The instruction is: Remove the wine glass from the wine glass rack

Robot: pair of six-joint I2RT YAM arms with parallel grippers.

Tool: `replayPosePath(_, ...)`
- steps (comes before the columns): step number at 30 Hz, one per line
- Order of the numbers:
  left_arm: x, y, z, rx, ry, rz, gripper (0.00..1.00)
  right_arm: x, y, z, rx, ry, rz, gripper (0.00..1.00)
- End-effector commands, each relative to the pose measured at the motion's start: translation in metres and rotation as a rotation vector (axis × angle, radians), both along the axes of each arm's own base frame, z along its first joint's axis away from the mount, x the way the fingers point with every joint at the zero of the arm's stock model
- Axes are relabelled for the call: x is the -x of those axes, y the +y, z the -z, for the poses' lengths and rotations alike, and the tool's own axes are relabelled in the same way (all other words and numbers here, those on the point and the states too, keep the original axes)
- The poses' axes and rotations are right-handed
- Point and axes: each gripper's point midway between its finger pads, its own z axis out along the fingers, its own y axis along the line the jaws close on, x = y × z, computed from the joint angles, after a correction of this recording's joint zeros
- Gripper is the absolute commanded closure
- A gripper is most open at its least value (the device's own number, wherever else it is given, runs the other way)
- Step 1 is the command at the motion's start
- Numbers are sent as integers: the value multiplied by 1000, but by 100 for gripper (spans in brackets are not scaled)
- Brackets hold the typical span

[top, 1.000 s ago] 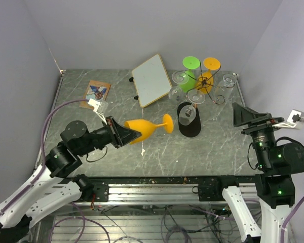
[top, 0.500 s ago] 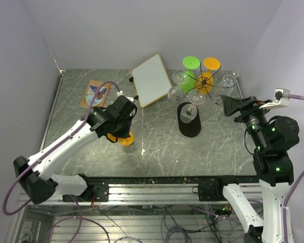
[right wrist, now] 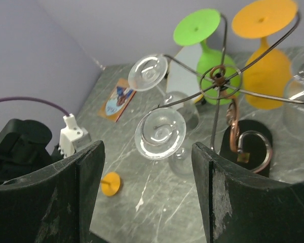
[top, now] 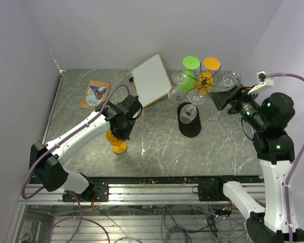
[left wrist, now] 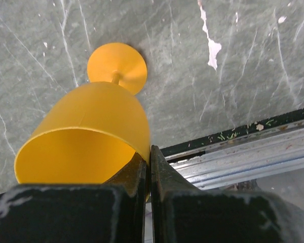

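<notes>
**Tipping risk at the release, snag risk at the rack**

The orange wine glass [left wrist: 86,126] is off the wine glass rack [top: 205,81]. It stands upright at the near left of the table [top: 157,152], well apart from the rack at the far right. The left gripper [left wrist: 149,152] has its fingers pressed together on the wall of the bowl at the rim, one inside and one outside. The foot [left wrist: 116,63] sits over the marble, but I cannot tell whether it is fully seated.

The nearest danger is the let-go. If the fingers part while the foot is a little high or tilted, the tall, light-looking glass may rock and fall. The inner finger could also catch the rim on its way out and drag the glass over. A toppled glass could roll toward the near rail of the table.

The right gripper [top: 224,99] holds nothing. Its fingers are spread wide just beside the rack, facing the hanging clear glasses [right wrist: 159,132]. A careless push on one wire arm would likely set all the glasses swinging against each other, the green glass [right wrist: 213,66] and the hanging orange glass [right wrist: 266,76] included. The rack stands on a small black base [top: 189,126], so a pull that does not follow the curl of the wire could lift or tip the whole tree
</notes>
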Motion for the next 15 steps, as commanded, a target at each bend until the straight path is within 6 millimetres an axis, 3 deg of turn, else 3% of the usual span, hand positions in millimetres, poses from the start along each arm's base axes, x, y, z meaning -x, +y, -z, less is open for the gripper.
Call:
replayPosePath(1,16,6,-2,21,34,33,93,3,23,12,-36,101,-135,32)
replayPosePath(12,15,5,7,2,55,31,82,-11,20,45,-253,278,-20,31)
replayPosePath(15,13,7,7,-6,46,20,74,-10,21,46,-276,293,-16,31)
